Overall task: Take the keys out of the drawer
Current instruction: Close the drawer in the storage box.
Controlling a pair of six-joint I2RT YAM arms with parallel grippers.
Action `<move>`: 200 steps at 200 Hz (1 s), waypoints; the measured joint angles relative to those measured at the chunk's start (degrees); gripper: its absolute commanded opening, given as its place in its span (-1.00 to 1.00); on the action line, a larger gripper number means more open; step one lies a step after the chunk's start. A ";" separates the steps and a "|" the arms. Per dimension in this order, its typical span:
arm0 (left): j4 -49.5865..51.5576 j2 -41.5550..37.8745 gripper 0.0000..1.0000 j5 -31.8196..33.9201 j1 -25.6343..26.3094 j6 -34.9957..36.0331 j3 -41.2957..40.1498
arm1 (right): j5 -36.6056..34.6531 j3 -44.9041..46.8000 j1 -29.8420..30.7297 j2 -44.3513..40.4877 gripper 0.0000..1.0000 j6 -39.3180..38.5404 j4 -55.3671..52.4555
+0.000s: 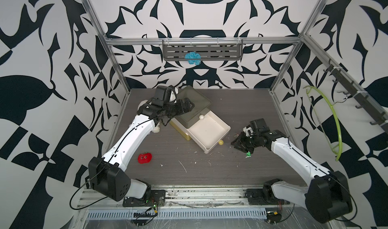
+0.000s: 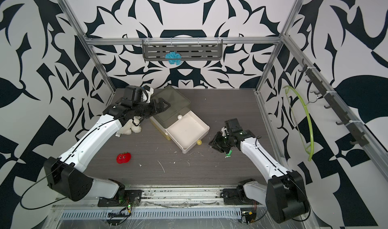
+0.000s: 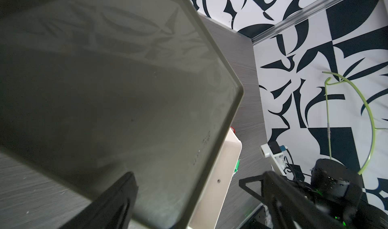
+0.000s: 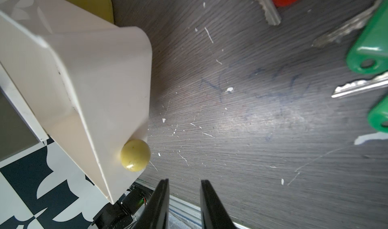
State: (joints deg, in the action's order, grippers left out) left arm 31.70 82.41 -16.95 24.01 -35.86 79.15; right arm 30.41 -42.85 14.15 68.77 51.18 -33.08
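Note:
The cream drawer [image 1: 216,146] [image 2: 195,146] [image 4: 94,80] stands pulled out of the smoky-topped drawer unit [image 1: 195,104] [image 3: 126,91], and its inside shows empty. The keys [image 4: 371,49], with green and red tags, lie on the table outside it, to its right. In both top views only a green tag [image 1: 248,154] [image 2: 228,153] shows under my right arm. My right gripper [image 1: 237,143] [image 2: 215,143] [image 4: 185,181] hovers low beside the drawer's yellow knob [image 4: 135,155], jaws a little apart, nothing between them. My left gripper [image 1: 188,105] [image 2: 163,106] [image 3: 185,178] is wide open over the unit's top.
A red plush strawberry [image 1: 144,158] [image 2: 123,157] lies front left on the table. A white plush [image 2: 131,128] sits under my left arm. A blue tuft [image 1: 192,58] rests on the back wall shelf. A green hanger [image 1: 333,122] hangs on the right wall.

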 measured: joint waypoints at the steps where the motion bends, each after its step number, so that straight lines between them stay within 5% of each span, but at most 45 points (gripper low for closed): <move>1: -0.02 0.07 0.98 -0.04 0.00 -0.07 0.02 | 0.00 0.00 0.00 0.07 -0.39 0.02 0.07; 200: -4.55 2.10 0.98 -4.42 0.00 -1.68 -1.60 | -2.25 -5.09 7.21 14.99 -0.38 9.38 14.23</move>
State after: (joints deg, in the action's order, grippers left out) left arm 27.16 84.51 -21.37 24.01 -37.54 77.56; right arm 28.16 -47.94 21.37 83.77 60.55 -18.85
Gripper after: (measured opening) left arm 0.992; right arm 0.312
